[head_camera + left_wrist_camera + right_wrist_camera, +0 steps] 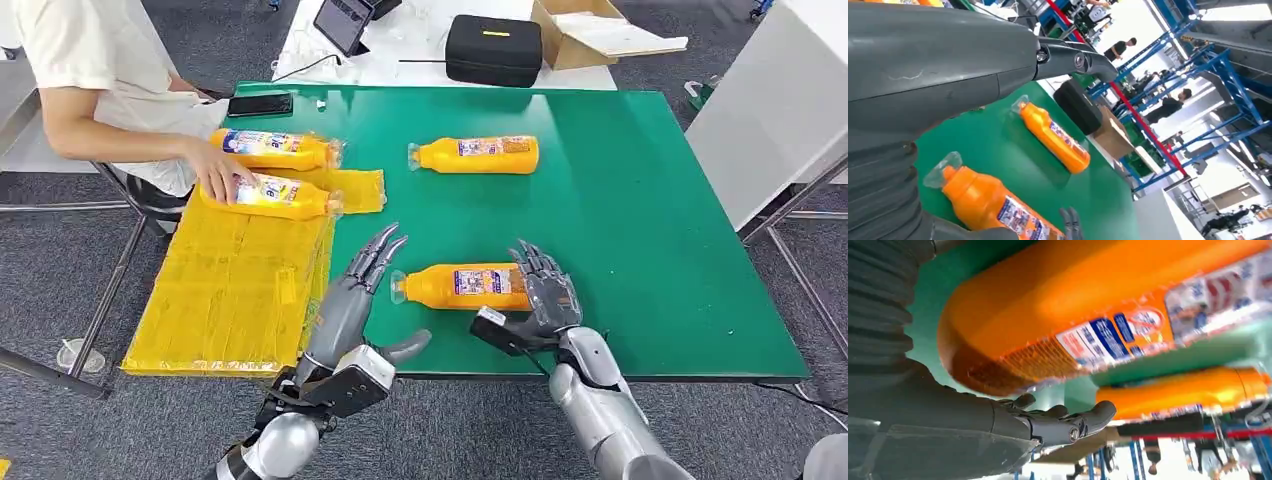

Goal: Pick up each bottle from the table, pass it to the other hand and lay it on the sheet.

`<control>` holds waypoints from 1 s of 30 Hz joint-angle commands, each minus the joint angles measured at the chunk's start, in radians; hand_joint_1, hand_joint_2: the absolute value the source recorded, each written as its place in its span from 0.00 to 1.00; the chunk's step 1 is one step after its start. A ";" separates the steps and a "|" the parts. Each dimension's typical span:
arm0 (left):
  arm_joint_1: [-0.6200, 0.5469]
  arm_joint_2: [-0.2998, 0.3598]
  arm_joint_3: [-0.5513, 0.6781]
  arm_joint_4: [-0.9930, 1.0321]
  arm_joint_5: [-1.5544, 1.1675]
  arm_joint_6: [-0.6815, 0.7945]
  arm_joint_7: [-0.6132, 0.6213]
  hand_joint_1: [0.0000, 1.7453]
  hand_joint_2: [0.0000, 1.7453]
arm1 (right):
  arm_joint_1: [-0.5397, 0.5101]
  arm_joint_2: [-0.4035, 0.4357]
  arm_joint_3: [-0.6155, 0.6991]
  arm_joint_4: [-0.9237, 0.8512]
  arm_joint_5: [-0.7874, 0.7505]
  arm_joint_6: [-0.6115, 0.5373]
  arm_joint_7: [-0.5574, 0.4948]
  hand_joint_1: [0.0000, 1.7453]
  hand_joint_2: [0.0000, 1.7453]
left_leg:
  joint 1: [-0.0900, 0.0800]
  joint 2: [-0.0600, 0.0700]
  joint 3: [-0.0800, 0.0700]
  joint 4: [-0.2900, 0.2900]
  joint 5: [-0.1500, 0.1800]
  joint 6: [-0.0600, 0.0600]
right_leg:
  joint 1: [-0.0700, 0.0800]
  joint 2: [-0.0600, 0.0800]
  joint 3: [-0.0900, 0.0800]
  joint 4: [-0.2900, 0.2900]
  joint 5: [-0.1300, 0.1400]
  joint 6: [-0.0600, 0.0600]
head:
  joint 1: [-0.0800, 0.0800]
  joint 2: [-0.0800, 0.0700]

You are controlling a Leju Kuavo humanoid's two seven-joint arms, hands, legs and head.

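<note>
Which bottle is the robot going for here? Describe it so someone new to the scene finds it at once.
Start at the green table and go to its near edge. The orange bottle lies there on its side between the left hand and right hand. It alone touches the right hand; the far bottle lies alone mid-table.

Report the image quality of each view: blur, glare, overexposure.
Head view: evenly lit and sharp, soft sheen on the green table. Left wrist view: the hall background is blown out white; the far bottle is fairly crisp. Right wrist view: the near bottle is so close that it blurs, its label smeared.
</note>
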 commanded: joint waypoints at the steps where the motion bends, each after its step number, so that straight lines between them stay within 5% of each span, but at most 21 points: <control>1: -0.042 0.011 -0.040 0.020 0.028 -0.010 -0.014 0.00 1.00 | -0.140 -0.018 0.094 0.187 0.006 0.065 0.055 0.00 1.00 | -0.001 0.003 0.005 0.000 -0.002 0.001 | -0.001 0.001 0.004 0.001 -0.001 -0.001 | 0.000 0.000; 7: -0.045 0.009 -0.041 0.021 0.032 -0.009 -0.014 0.00 1.00 | -0.158 -0.017 0.104 0.215 0.007 0.109 0.073 0.00 1.00 | 0.000 0.001 0.005 0.000 -0.001 0.001 | 0.000 0.000 0.004 0.000 -0.001 -0.001 | 0.000 0.000; 8: -0.048 0.009 -0.043 0.025 0.038 -0.009 -0.015 0.00 1.00 | -0.180 -0.026 0.136 0.248 0.019 0.188 0.116 0.00 1.00 | -0.001 0.001 0.007 0.000 -0.001 0.001 | 0.000 -0.001 0.006 0.000 -0.001 -0.001 | 0.000 0.000; 9: -0.049 0.009 -0.044 0.026 0.041 -0.009 -0.015 0.00 1.00 | -0.187 -0.029 0.144 0.253 0.020 0.216 0.126 0.80 1.00 | 0.000 0.001 0.006 0.000 -0.001 0.001 | 0.000 -0.001 0.005 0.000 -0.001 -0.001 | 0.000 0.000; 10: -0.051 0.006 -0.042 0.029 0.047 -0.008 -0.014 0.00 1.00 | -0.198 -0.030 0.143 0.263 0.009 0.247 0.143 0.99 1.00 | -0.001 0.002 0.007 0.000 -0.001 0.001 | 0.000 0.000 0.006 0.000 -0.001 -0.001 | 0.000 0.000; 13: -0.050 -0.002 -0.032 0.028 0.088 -0.022 -0.024 0.00 1.00 | -0.219 -0.030 0.151 0.281 -0.001 0.290 0.148 1.00 1.00 | -0.001 0.001 0.005 0.000 0.000 0.001 | 0.000 0.000 0.003 0.000 0.000 -0.001 | 0.000 0.000; 15: -0.045 -0.009 -0.018 0.029 0.147 -0.051 -0.040 0.00 1.00 | -0.222 -0.029 0.117 0.284 -0.086 0.379 0.045 1.00 1.00 | -0.001 0.002 0.009 0.000 -0.001 0.002 | 0.000 -0.001 0.008 0.000 -0.001 -0.002 | 0.000 0.000; 17: -0.040 -0.022 0.003 0.050 0.248 -0.095 -0.060 0.00 1.00 | -0.192 -0.039 0.004 0.280 -0.313 0.617 -0.114 1.00 1.00 | 0.000 0.000 0.008 -0.001 0.000 0.001 | 0.000 -0.002 0.007 -0.001 -0.001 -0.001 | 0.000 0.000; 20: 0.004 -0.087 0.076 0.077 0.322 0.041 -0.091 0.00 1.00 | -0.149 -0.083 0.005 0.276 -0.374 0.614 -0.145 1.00 1.00 | 0.000 -0.004 0.010 -0.002 0.000 0.001 | 0.001 -0.005 0.010 -0.003 -0.001 -0.001 | 0.000 0.000; 30: 0.013 -0.089 0.084 0.094 0.393 0.064 -0.106 0.00 1.00 | -0.114 -0.113 -0.011 0.247 -0.489 0.715 -0.182 1.00 1.00 | 0.000 -0.002 0.014 -0.002 -0.001 0.002 | 0.001 -0.004 0.014 -0.003 -0.001 -0.001 | 0.000 0.000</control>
